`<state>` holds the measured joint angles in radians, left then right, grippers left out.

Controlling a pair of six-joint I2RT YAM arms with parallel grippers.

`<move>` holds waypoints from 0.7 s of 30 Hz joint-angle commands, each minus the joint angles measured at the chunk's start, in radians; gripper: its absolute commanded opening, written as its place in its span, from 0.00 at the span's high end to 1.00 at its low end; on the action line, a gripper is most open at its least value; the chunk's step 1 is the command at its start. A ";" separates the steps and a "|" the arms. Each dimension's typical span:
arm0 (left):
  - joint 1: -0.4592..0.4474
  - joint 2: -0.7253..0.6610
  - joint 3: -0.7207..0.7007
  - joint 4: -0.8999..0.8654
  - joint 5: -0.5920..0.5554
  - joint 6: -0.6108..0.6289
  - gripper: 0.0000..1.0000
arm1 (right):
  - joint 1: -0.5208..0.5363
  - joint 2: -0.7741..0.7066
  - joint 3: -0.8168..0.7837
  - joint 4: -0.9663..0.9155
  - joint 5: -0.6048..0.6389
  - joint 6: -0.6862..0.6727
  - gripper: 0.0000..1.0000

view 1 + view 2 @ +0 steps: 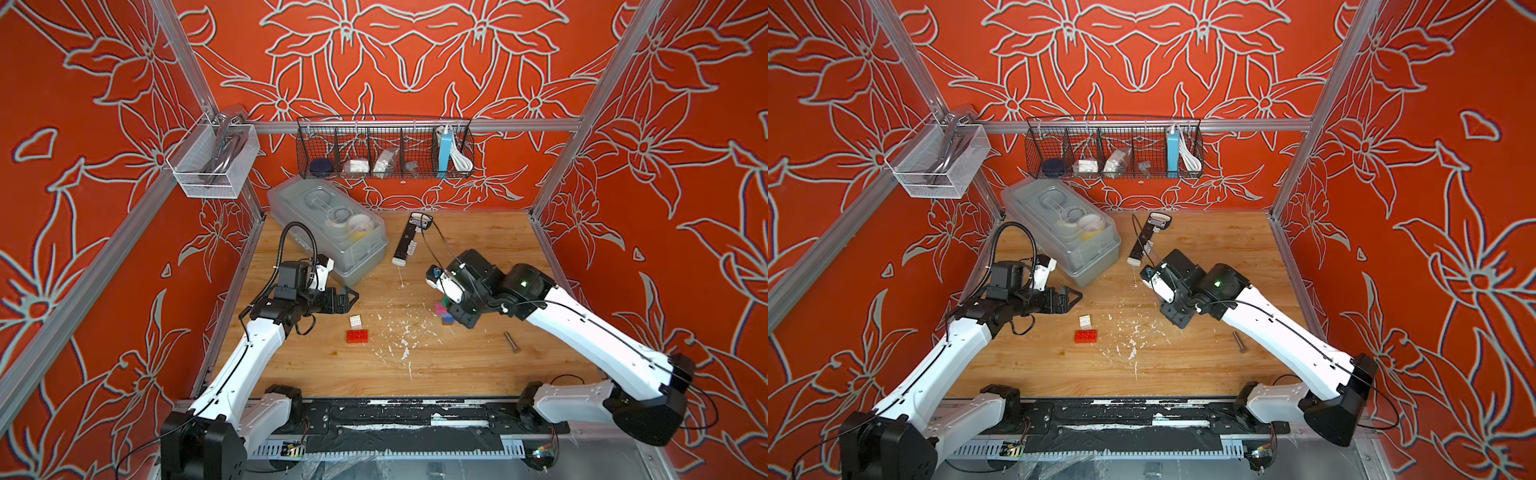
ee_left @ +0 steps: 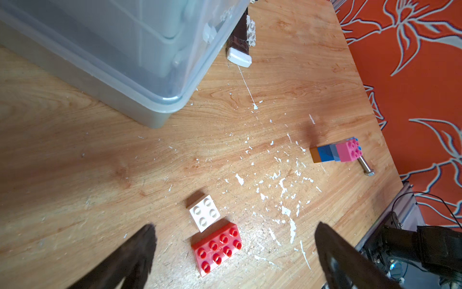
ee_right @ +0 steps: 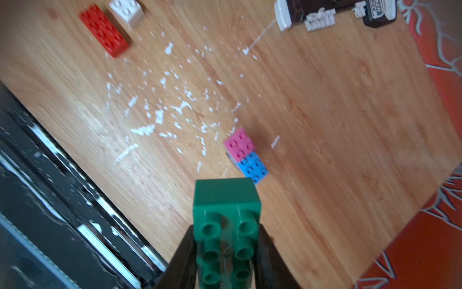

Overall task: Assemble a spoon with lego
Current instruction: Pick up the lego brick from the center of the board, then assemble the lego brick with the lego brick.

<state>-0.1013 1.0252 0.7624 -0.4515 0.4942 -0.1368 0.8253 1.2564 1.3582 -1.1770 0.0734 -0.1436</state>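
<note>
- On the wooden table (image 1: 478, 374), right of centre, stands the partly built spoon (image 2: 335, 152). It has brown at the base and blue above that. On top is a wide light-blue brick (image 3: 252, 167) with a pink brick (image 3: 238, 143) seated on one half. The other half's studs are bare.
- The right gripper (image 3: 226, 232) is clamped on a green brick (image 3: 226, 200), one finger pressing each opposite side. The brick hangs clear of the table, near the pink brick but apart from it.
- The left gripper (image 2: 234, 225) has its jaws spread wide and holds nothing. It hovers over the left-centre of the table.
- Below it, a red brick (image 2: 217, 249) and a white brick (image 2: 204, 212) lie studs up, just beside each other and well apart from the spoon.
- A metal bolt (image 2: 365, 165) lies near the spoon, on the side away from the loose bricks.
- A clear plastic box (image 1: 328, 232) and a black-and-white bar tool (image 1: 407, 243) sit at the back of the table.
- White flecks (image 1: 399, 332) are scattered across the middle of the table.
</note>
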 commanded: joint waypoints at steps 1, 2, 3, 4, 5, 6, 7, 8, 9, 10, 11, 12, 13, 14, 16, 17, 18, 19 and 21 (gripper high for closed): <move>-0.010 -0.008 -0.006 0.031 0.030 0.011 0.02 | -0.045 -0.035 -0.073 -0.094 -0.006 -0.306 1.00; -0.011 -0.009 -0.007 0.032 0.032 0.011 0.02 | -0.052 -0.058 -0.107 -0.067 0.015 -0.375 1.00; -0.013 -0.011 -0.007 0.032 0.033 0.011 0.02 | -0.064 -0.075 -0.140 -0.042 0.032 -0.445 1.00; -0.016 -0.011 -0.007 0.033 0.036 0.012 0.02 | -0.084 -0.079 -0.162 -0.031 0.031 -0.518 1.00; -0.020 -0.012 -0.008 0.033 0.038 0.014 0.02 | -0.106 -0.072 -0.179 -0.011 0.031 -0.571 1.00; -0.026 -0.012 -0.011 0.035 0.042 0.014 0.02 | -0.131 -0.060 -0.199 0.015 0.020 -0.625 1.00; -0.035 -0.011 -0.013 0.041 0.048 0.016 0.02 | -0.154 -0.044 -0.213 0.041 -0.009 -0.675 1.00; -0.048 -0.010 -0.016 0.046 0.049 0.016 0.02 | -0.169 -0.028 -0.224 0.071 -0.031 -0.707 1.00; -0.068 -0.009 -0.019 0.050 0.051 0.018 0.02 | -0.184 -0.009 -0.226 0.085 -0.056 -0.738 1.00; -0.093 -0.011 -0.020 0.052 0.049 0.022 0.02 | -0.201 0.002 -0.226 0.104 -0.077 -0.765 1.00; -0.121 -0.017 -0.028 0.062 0.041 0.023 0.02 | -0.214 0.007 -0.225 0.108 -0.085 -0.779 1.00; -0.156 -0.026 -0.039 0.078 0.029 0.023 0.02 | -0.227 0.012 -0.219 0.140 -0.106 -0.803 1.00; -0.192 -0.027 -0.055 0.099 0.019 0.021 0.02 | -0.236 0.014 -0.215 0.156 -0.116 -0.821 1.00; -0.226 -0.044 -0.071 0.125 0.012 0.021 0.02 | -0.239 0.017 -0.215 0.173 -0.125 -0.837 1.00; -0.306 -0.082 -0.122 0.210 -0.012 0.022 0.02 | -0.247 0.032 -0.213 0.199 -0.136 -0.870 1.00; -0.344 -0.091 -0.148 0.256 -0.023 0.028 0.02 | -0.249 0.044 -0.205 0.202 -0.141 -0.873 1.00; -0.386 -0.099 -0.179 0.304 -0.044 0.039 0.02 | -0.251 0.063 -0.189 0.191 -0.152 -0.879 1.00; -0.422 -0.100 -0.203 0.335 -0.066 0.058 0.02 | -0.252 0.083 -0.174 0.181 -0.160 -0.882 1.00; -0.475 -0.094 -0.215 0.348 -0.099 0.096 0.02 | -0.253 0.114 -0.156 0.161 -0.161 -0.905 1.00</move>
<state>-0.5274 0.9352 0.5659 -0.2146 0.4553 -0.1009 0.5781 1.3334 1.1675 -1.0088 -0.0475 -0.9798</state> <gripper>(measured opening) 0.979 0.339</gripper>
